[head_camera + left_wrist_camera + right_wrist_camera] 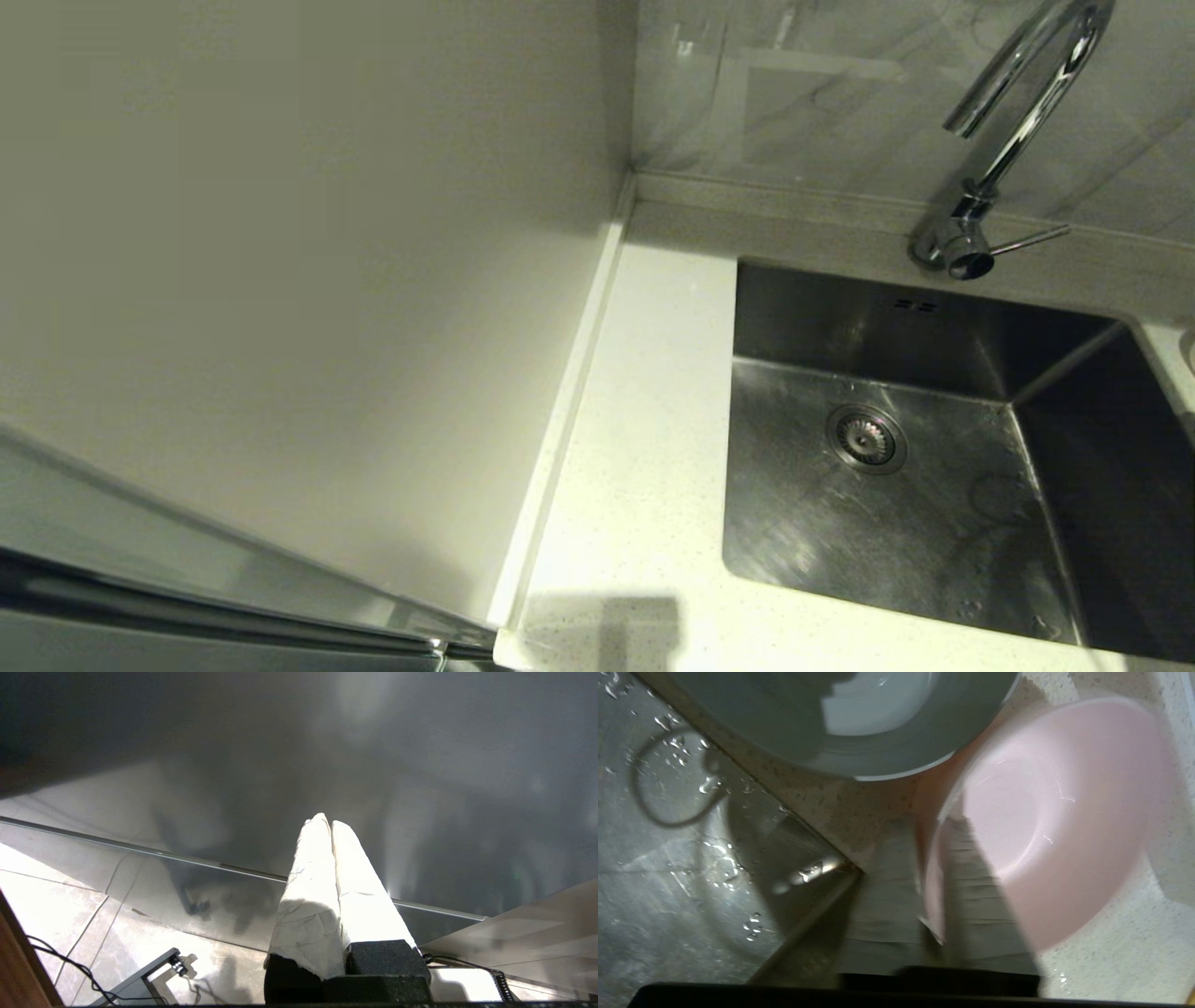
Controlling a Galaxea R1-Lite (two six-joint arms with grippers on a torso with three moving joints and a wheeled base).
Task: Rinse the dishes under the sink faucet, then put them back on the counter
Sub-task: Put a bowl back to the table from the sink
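Note:
In the right wrist view my right gripper (pixel 934 828) is shut on the rim of the pale pink bowl (pixel 1064 826), one finger inside the bowl and one outside. The bowl is tilted over the speckled counter (pixel 1111 961), beside the sink's wet corner (pixel 668 882). A pale blue bowl (pixel 859 718) rests on the counter just beyond it. I cannot make out the whitish-green bowl. The head view shows the empty steel sink (pixel 887 523), its drain strainer (pixel 865 437) and the chrome faucet (pixel 1018 121), with neither arm in sight. My left gripper (pixel 327 822) is shut on nothing, parked low over the floor.
A plain beige wall panel (pixel 280 280) stands to the left of the counter strip (pixel 644 420). A low raised back edge runs behind the sink. Water drops lie on the sink floor. Cables and a metal bracket (pixel 154 970) lie on the tiled floor below the left arm.

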